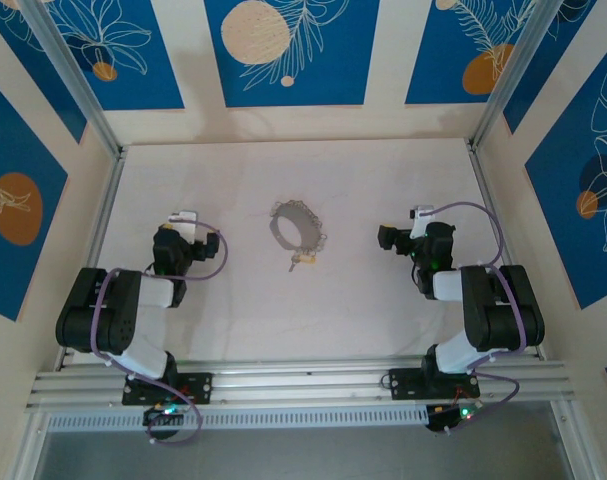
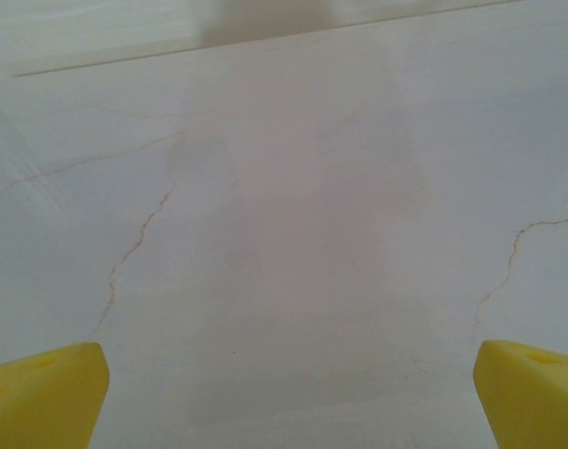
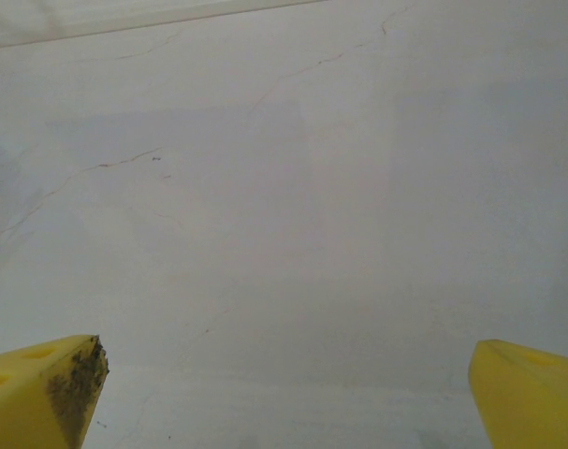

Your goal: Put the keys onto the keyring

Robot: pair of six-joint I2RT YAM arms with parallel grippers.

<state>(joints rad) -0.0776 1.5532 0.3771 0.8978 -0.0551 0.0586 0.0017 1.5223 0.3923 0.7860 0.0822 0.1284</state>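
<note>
In the middle of the pale desk (image 1: 363, 300), seen from the top camera, lies the keyring (image 1: 297, 228), a thin grey loop with a bumpy, chain-like edge, flat on the surface. At its near edge sits the small pale-gold key (image 1: 304, 261), touching the loop or just beside it; the picture is too coarse to tell whether the key is threaded on. Ring and key rest between the two arms, well apart from both.

The left arm is folded at the left side of the desk. The left gripper (image 2: 288, 374) is spread wide in its wrist view, one yellow fingertip in each lower corner of the frame, with bare, faintly veined desk between them and nothing held.

The right arm is folded at the right side, its wrist turned toward the centre. The right gripper (image 3: 284, 365) is likewise spread wide and holds nothing. Its yellow fingertips (image 3: 527, 393) sit in the lower corners of that wrist view, and the one on the left of the frame carries a dark smudge at its tip. Both grippers hang above the desk, clear of the ring.
</note>
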